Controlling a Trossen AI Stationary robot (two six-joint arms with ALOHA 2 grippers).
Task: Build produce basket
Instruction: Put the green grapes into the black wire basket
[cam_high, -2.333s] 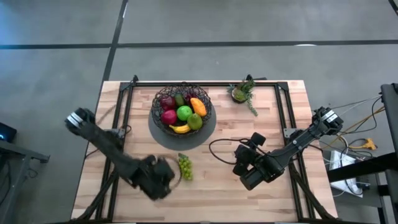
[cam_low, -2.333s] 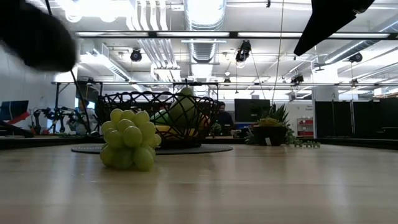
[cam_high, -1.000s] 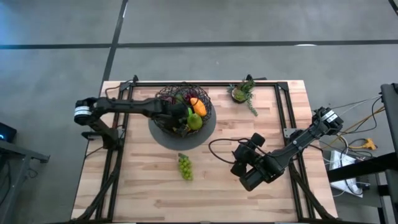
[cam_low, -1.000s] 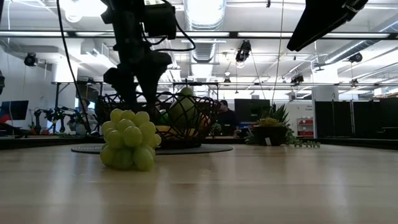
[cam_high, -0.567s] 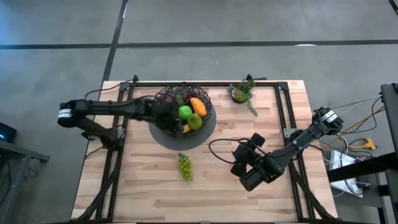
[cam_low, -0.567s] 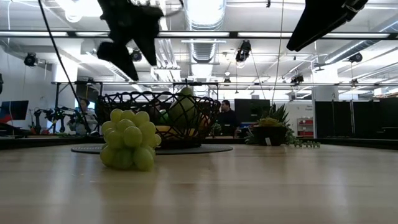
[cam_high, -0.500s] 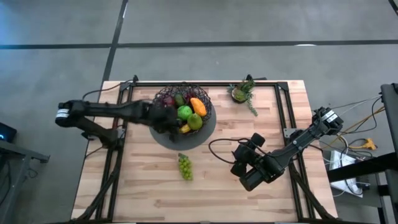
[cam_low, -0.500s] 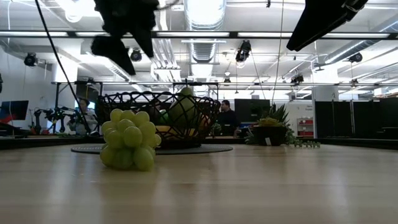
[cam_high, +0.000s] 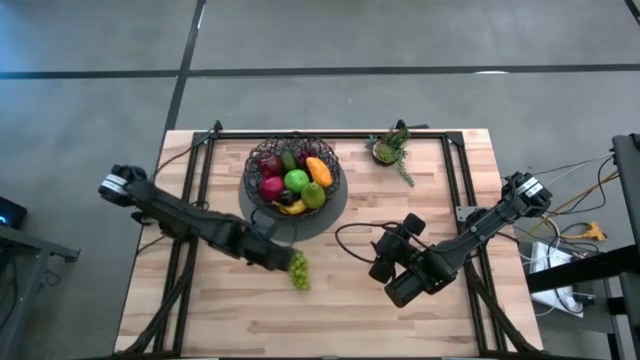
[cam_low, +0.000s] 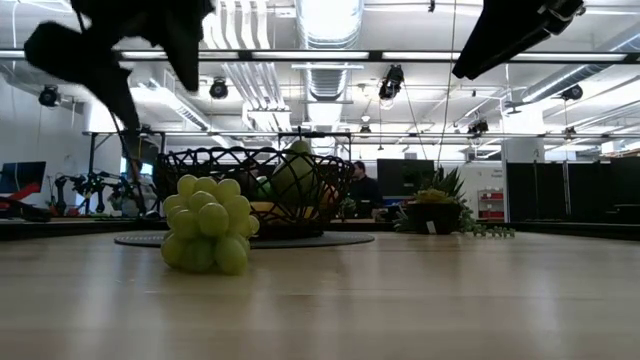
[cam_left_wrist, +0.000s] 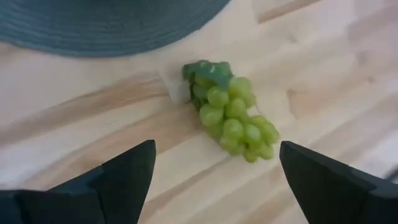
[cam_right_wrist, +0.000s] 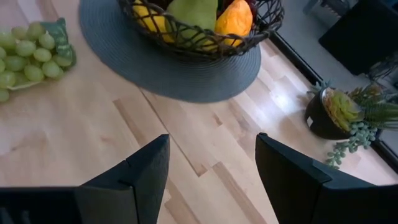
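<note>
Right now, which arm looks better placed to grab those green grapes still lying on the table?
Probably the left: its open gripper hangs right beside the green grapes, facing them; the right gripper sits farther off.

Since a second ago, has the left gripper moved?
Yes. In the high view the left gripper has left the basket and come toward the table's near edge, now beside the green grapes, open.

Dark jointed arms, black cables, wedge-shaped fingers (cam_left_wrist: 127, 171)
</note>
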